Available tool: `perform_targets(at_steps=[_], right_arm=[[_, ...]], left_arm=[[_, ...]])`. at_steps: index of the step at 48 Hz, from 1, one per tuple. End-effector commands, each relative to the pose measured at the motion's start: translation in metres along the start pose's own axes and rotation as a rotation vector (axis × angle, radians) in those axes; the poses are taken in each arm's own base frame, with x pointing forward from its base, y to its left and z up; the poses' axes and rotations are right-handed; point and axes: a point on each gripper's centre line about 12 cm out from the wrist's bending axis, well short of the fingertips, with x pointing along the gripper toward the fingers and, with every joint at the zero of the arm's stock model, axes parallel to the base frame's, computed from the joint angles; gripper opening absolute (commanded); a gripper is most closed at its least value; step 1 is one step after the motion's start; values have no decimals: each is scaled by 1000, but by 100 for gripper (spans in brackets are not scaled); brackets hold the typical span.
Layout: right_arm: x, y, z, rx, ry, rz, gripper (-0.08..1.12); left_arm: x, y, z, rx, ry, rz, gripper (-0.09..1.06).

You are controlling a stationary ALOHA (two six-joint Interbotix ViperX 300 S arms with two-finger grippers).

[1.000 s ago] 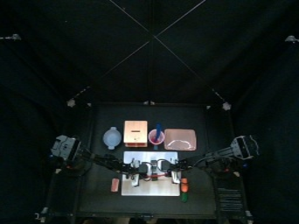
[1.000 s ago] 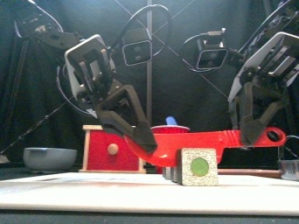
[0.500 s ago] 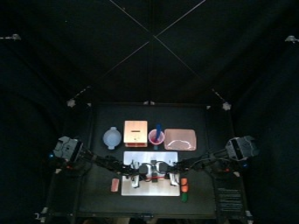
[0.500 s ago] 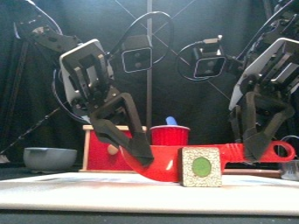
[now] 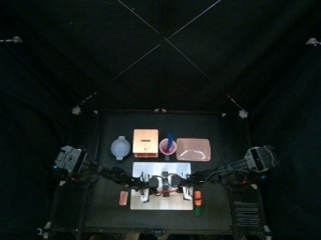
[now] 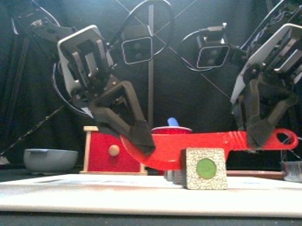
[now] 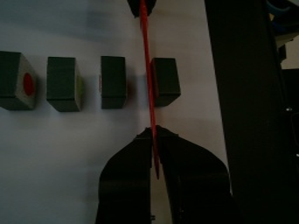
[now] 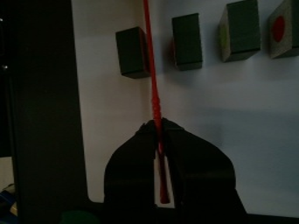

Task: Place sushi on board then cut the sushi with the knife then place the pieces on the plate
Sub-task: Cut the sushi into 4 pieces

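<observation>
Black left gripper (image 6: 144, 150) is clamped on the blade end of the red knife (image 6: 200, 139), and you hold it level between the nearest sushi piece and the next. Four blocks lie apart on the white board (image 6: 71, 194), so cutting looks done. Right gripper (image 6: 250, 146) grips the handle end. No piece is on the pink plate (image 5: 193, 148) yet; moving them is what's left.

Front view: nearest sushi piece (image 6: 206, 169) blocks most of the row, can't count 'em. Blade end of knife (image 6: 200, 139) buried in left claw (image 6: 143, 155), cup (image 6: 172, 131) partly behind it. Right wrist: end piece (image 8: 285, 26) clipped by edge. Top view: pcs too small to separate.
</observation>
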Motion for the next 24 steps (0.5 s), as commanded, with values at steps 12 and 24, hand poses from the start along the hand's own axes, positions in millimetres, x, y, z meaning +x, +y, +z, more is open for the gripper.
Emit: perform_targets(at_steps=[12,24], right_arm=[[-47,-4,29,-12,-135,9,32],[-67,-11,33,-8,-153,-3,32]], left_arm=[[-31,-2,33,37,-110,-20,57],[-44,8,41,103,-143,-6,72]])
